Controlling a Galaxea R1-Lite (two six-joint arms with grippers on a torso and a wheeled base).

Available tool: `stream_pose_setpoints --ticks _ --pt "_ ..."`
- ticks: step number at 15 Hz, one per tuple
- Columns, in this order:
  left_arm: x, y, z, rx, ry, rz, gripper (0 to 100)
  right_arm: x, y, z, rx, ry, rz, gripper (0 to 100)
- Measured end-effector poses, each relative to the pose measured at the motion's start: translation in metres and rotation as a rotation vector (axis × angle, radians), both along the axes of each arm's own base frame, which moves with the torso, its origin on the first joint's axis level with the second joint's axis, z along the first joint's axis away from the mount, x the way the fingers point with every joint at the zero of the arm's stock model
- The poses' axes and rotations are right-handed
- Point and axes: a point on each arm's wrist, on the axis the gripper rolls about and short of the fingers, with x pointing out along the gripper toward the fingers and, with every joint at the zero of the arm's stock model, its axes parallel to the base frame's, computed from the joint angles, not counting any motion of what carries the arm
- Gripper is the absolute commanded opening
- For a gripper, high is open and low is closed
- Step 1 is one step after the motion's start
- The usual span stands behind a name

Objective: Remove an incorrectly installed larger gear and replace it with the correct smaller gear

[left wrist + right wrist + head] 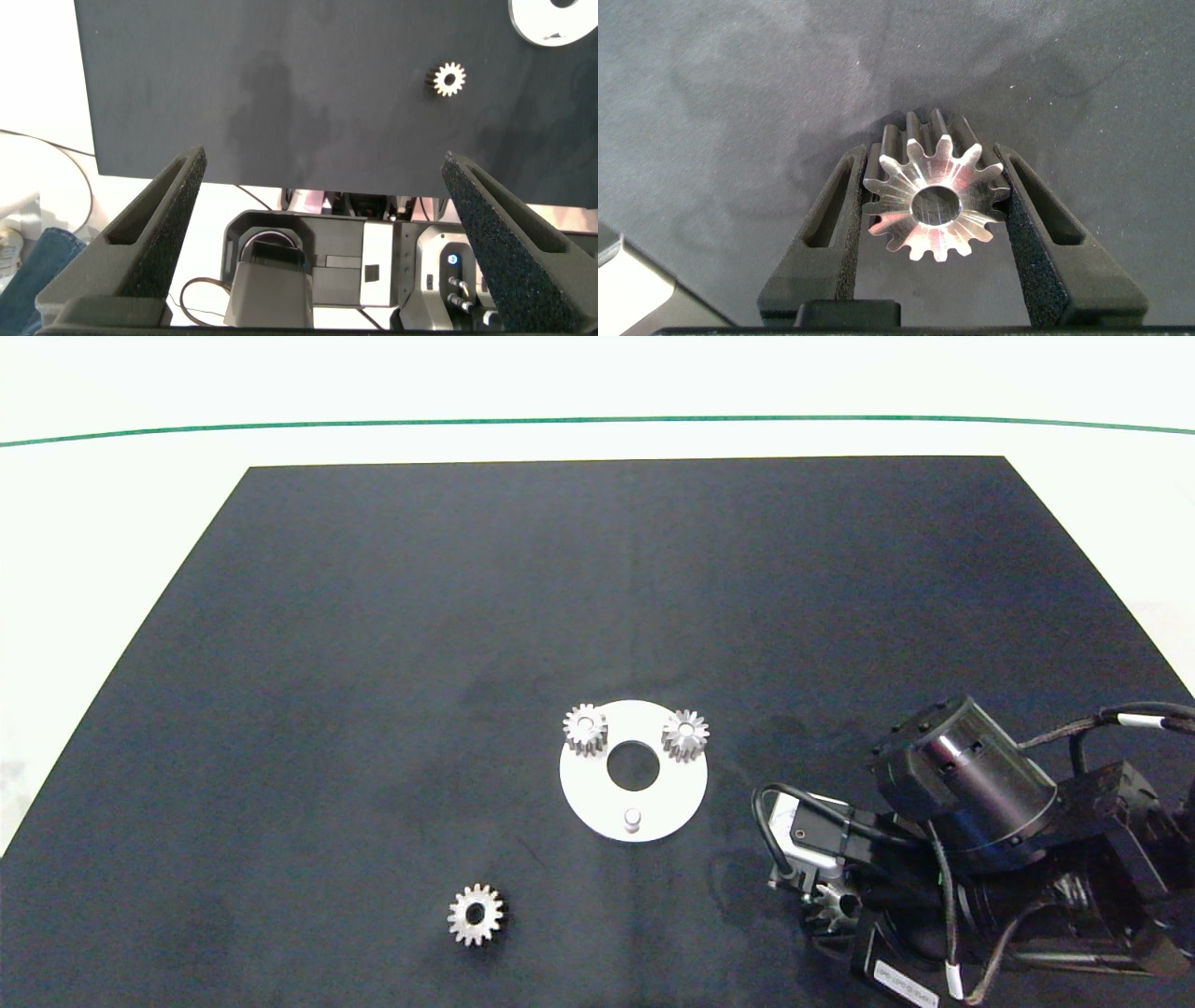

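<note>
The larger gear, shiny with long pointed teeth, sits between the fingers of my right gripper, which is shut on it low over the black mat, right of the white round plate. In the head view that gear shows under the right gripper. The smaller gear lies flat on the mat in front and to the left of the plate, and also shows as the smaller gear in the left wrist view. My left gripper is open, off the mat's near edge.
Two small gears stand on the plate's far pegs. Its near peg is bare, and a round hole sits in the middle. The black mat covers most of the white table.
</note>
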Motion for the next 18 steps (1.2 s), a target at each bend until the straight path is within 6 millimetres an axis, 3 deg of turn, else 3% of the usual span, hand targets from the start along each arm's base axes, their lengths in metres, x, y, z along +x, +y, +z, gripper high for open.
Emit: stream_pose_setpoints --ticks 5,6,15,18 --pt "0.0 0.0 0.0 0.0 0.001 0.0 100 0.001 -0.001 -0.007 -0.009 0.011 -0.006 0" --pt "0.0 0.0 0.0 0.0 0.001 0.0 100 0.001 -0.002 -0.007 -0.009 0.011 -0.006 100" --pt "0.002 0.0 -0.001 0.001 0.004 0.002 100 -0.002 -0.001 -0.001 0.009 -0.01 -0.009 100" --pt "0.005 -0.001 -0.002 0.002 0.019 0.002 100 -0.007 -0.001 0.02 0.12 -0.055 -0.099 100"
